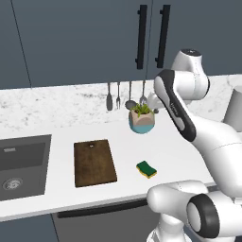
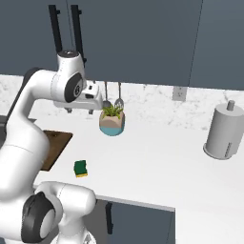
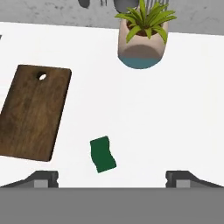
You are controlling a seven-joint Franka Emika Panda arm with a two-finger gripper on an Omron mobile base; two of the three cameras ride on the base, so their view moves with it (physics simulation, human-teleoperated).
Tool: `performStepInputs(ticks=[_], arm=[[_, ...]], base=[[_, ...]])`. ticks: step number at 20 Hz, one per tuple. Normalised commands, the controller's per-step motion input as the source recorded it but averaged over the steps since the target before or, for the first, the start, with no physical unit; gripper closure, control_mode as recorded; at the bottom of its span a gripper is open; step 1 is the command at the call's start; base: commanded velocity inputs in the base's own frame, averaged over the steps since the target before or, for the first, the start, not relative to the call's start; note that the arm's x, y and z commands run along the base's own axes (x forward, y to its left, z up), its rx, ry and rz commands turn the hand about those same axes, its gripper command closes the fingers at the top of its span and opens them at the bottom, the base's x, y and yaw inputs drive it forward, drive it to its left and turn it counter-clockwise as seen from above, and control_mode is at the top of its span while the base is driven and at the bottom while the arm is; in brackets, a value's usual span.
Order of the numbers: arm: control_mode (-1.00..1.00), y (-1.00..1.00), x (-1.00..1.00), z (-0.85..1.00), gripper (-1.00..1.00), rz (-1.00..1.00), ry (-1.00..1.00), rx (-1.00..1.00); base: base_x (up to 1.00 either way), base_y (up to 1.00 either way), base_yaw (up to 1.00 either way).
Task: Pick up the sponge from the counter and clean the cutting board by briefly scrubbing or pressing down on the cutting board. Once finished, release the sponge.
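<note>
Fingers (image 3: pixel 112 177): spread wide, nothing between them, held high above the counter (image 3: pixel 183 109). In the hand view the two tips rise at the bottom edge, well apart.

Sponge (image 3: pixel 103 154): lies flat on the counter, green side up, untouched. It sits just above the fingers' midline in the hand view, slightly toward the left tip. Its long axis runs roughly up the picture, tilted a little, so it lies across the line between the tips. Judgement: a near-straight descent with a small sideways correction should bracket its narrow width.

Board (image 3: pixel 34 111): beside the sponge, apart from it, hole end toward the backsplash.

Plant pot (image 3: pixel 141 46): beyond the sponge, well apart.

The left base view shows a sink (image 1: pixel 23 165) left of the board; the right base view shows a grey canister (image 2: pixel 223 134).
</note>
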Motion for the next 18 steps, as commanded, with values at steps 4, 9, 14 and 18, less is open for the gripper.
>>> performStepInputs(ticks=[4, 9, 14, 18], arm=[[-1.0, 0.03, -0.02, 0.0, -1.0, 0.24, 0.0, 0.0], [-1.0, 0.0, -0.06, -0.03, -1.0, 0.22, 0.02, 0.0], [-1.0, 0.02, -0.21, -0.05, -1.0, 0.06, 0.02, 0.0], [-1.0, 0.03, -0.27, -0.11, -1.0, 0.0, 0.02, 0.0]], base=[[0.0, 0.0, 0.0], [0.0, 0.0, 0.0], [0.0, 0.0, 0.0], [0.0, 0.0, 0.0]])
